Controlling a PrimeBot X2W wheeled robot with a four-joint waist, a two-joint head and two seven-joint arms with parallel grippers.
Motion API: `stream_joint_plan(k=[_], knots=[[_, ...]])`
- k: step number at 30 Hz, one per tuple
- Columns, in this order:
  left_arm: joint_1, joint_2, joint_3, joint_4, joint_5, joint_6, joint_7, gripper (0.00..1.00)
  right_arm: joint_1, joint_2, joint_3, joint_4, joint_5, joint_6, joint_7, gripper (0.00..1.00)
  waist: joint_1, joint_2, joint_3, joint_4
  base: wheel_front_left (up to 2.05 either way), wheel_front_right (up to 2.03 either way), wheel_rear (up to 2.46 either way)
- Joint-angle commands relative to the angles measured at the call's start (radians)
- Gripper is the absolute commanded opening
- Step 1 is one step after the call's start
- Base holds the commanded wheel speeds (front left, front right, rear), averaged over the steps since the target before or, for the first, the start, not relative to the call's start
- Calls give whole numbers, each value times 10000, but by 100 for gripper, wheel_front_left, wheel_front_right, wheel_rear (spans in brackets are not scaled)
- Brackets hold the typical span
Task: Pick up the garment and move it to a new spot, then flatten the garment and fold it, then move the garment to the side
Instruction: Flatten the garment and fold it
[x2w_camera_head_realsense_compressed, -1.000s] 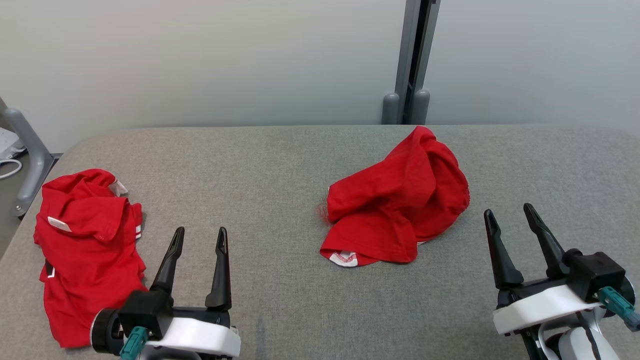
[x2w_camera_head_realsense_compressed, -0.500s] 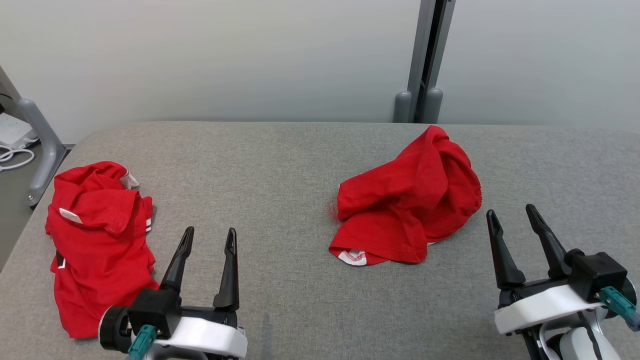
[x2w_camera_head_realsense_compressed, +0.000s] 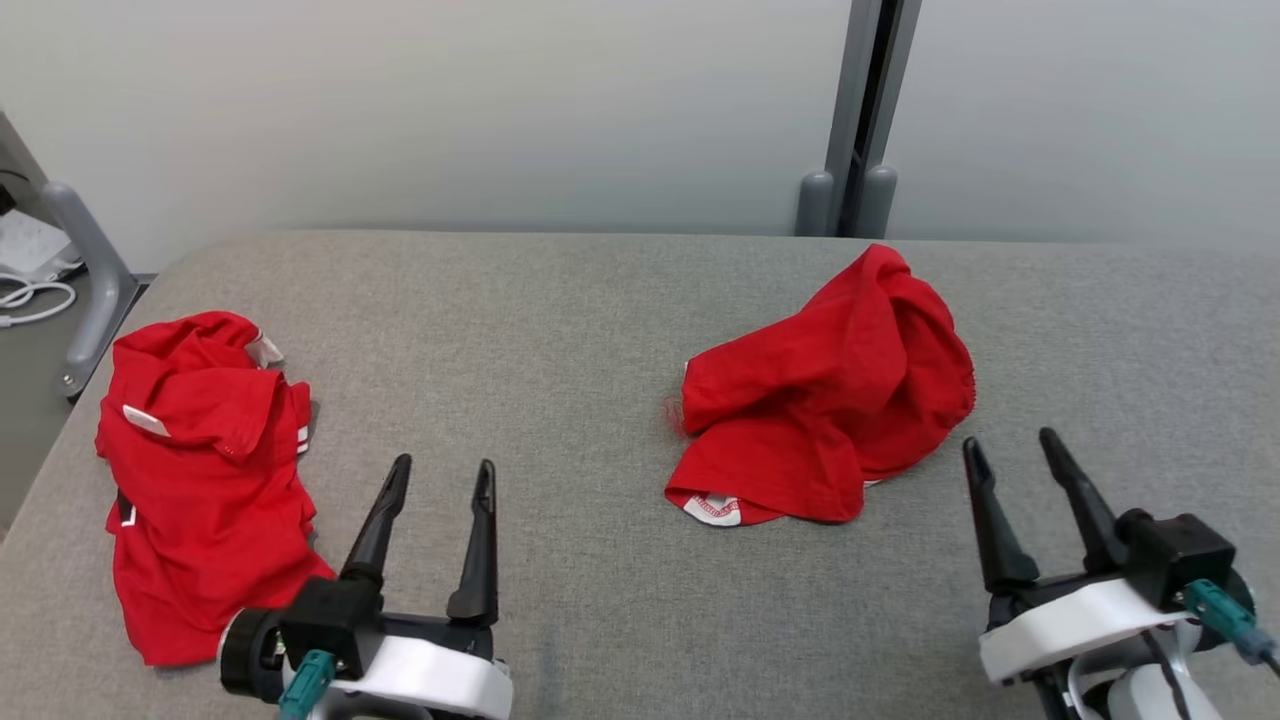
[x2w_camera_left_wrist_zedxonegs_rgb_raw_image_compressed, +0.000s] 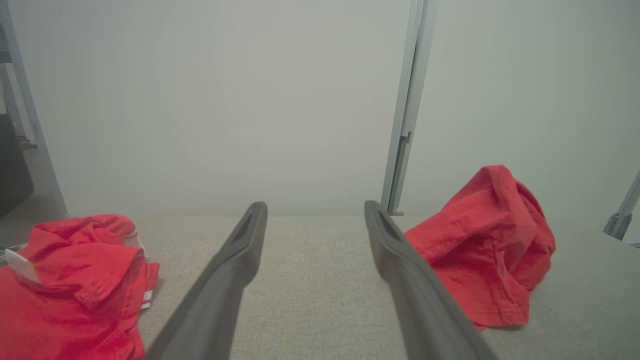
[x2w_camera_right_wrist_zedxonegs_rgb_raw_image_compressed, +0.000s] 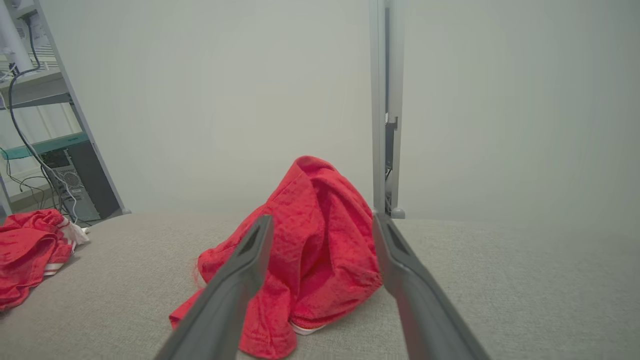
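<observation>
Garment (x2w_camera_head_realsense_compressed: 825, 395) heaped right of centre, just up-left of my right gripper (x2w_camera_head_realsense_compressed: 1007, 440), the nearer. It and my left gripper (x2w_camera_head_realsense_compressed: 445, 463) gape empty.

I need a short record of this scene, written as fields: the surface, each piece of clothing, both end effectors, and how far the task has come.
surface: grey table
item 1: left red garment, crumpled, by the table's left edge, white tag showing
item 2: right red garment, heaped, right of centre, white trim at its near edge
left end effector: open, empty, next to item 1
right end effector: open, empty, close to item 2
task stage: nothing picked up yet
</observation>
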Motion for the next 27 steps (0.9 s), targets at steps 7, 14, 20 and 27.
stream_joint_plan(k=[7, 14, 20, 27], knots=[[-513, 37, -416, 20, 125, 139, -27, 100, -757, -357, 1001, 1237, 348, 1, -23, 100, 0, 0, 750, 506, 0, 0, 0], [-768, 37, -575, 42, 32, 305, -27, 100, -1384, -460, 1732, 2966, 761, 1, -23, 100, 0, 0, 1103, 1009, 0, 0, 0], [-808, 35, -737, 21, -102, 384, -27, 100, -1919, -628, 2177, 4115, 1212, 1, -23, 100, 0, 0, 1223, 1402, 0, 0, 0], [-853, 37, -961, -39, -225, 491, -27, 100, -2250, -674, 1754, 4552, 1006, 1, -23, 100, 0, 0, 1364, 1754, 0, 0, 0]])
